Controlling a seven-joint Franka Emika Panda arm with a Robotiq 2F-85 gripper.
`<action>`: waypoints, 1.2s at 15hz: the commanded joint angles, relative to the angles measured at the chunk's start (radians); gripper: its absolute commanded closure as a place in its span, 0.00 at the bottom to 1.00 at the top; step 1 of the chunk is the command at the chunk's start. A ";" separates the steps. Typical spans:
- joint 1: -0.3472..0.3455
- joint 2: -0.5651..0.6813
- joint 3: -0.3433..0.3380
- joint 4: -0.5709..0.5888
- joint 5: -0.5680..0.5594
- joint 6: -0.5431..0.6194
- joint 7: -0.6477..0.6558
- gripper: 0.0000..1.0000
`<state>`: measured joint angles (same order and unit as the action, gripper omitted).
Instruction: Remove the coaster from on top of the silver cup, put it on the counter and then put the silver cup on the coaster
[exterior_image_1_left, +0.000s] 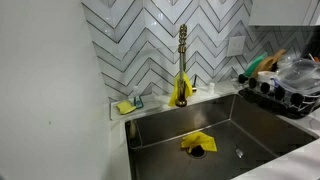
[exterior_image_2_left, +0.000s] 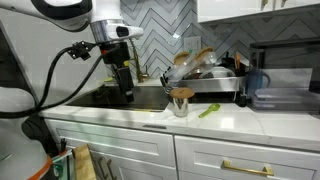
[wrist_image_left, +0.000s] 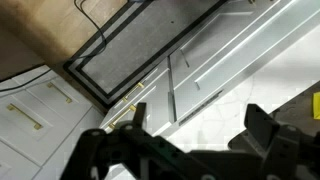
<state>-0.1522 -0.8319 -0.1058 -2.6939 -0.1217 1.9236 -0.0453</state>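
In an exterior view the silver cup (exterior_image_2_left: 180, 105) stands upright on the white counter (exterior_image_2_left: 230, 120), near its front edge. A brown coaster (exterior_image_2_left: 181, 92) lies on top of it. My gripper (exterior_image_2_left: 125, 93) hangs to the cup's left, over the sink edge and apart from the cup. In the wrist view my gripper (wrist_image_left: 200, 125) is open and empty, with white counter and cabinet fronts below it. The cup and coaster do not show in the wrist view.
A green item (exterior_image_2_left: 208, 110) lies on the counter right of the cup. A loaded dish rack (exterior_image_2_left: 205, 72) stands behind it and also shows in an exterior view (exterior_image_1_left: 285, 85). The sink (exterior_image_1_left: 170, 130) holds a yellow cloth (exterior_image_1_left: 197, 143), with the faucet (exterior_image_1_left: 182, 60) behind.
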 joint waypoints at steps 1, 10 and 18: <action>0.004 0.000 -0.003 0.002 -0.002 -0.003 0.003 0.00; 0.011 0.052 -0.081 -0.012 0.053 0.065 -0.059 0.00; -0.013 0.076 -0.074 -0.012 0.032 0.112 -0.043 0.00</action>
<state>-0.1592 -0.7566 -0.1850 -2.7077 -0.0945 2.0376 -0.0845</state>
